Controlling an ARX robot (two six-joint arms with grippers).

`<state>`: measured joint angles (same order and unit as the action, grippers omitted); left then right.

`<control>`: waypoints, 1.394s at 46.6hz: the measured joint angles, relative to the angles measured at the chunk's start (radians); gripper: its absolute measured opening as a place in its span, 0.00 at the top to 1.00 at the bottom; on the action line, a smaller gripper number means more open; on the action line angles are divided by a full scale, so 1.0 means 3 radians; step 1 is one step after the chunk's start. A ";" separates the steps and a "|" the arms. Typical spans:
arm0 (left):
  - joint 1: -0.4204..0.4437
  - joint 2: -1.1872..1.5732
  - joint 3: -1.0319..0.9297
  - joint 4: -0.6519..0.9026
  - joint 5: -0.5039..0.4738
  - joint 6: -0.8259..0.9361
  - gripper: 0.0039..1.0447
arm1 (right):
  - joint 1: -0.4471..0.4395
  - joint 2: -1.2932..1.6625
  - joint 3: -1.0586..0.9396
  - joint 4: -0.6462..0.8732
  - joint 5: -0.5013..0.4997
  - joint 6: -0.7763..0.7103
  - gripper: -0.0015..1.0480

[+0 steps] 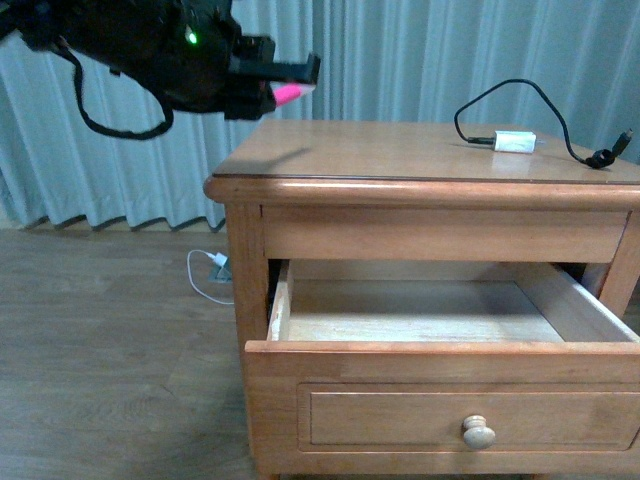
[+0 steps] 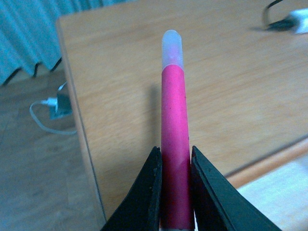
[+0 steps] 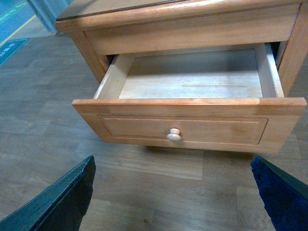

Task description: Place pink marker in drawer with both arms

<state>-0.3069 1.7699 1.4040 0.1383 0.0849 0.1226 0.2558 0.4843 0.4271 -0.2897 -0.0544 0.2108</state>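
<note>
My left gripper is shut on the pink marker and holds it in the air above the left part of the nightstand top. In the left wrist view the marker sticks out between the black fingers, white cap end forward, over the wooden top. The drawer is pulled open, its pale interior empty, with a round knob. My right gripper is open, high up in front of the drawer; the front view does not show it.
A small white adapter with a black cable lies on the right of the nightstand top. A white charger and cord lie on the wooden floor left of the nightstand. Blue curtains hang behind.
</note>
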 joint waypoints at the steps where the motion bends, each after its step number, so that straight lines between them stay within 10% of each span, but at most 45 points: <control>1: -0.0006 -0.0086 -0.0061 0.0019 0.0093 0.0027 0.86 | 0.0000 0.0000 0.0000 0.0000 0.0000 0.0000 0.08; 18: -0.0056 -0.0913 -0.1007 0.0220 0.1077 0.0488 0.86 | 0.0000 -0.0001 0.0000 0.0000 0.0000 0.0000 0.08; 65: -0.0492 0.0423 -0.0835 0.0474 0.0415 0.0632 0.79 | 0.0000 0.0000 0.0000 0.0000 0.0000 0.0000 0.08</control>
<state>-0.4545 1.8969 1.1534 0.2806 0.2092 0.3122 0.2558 0.4843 0.4271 -0.2897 -0.0544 0.2108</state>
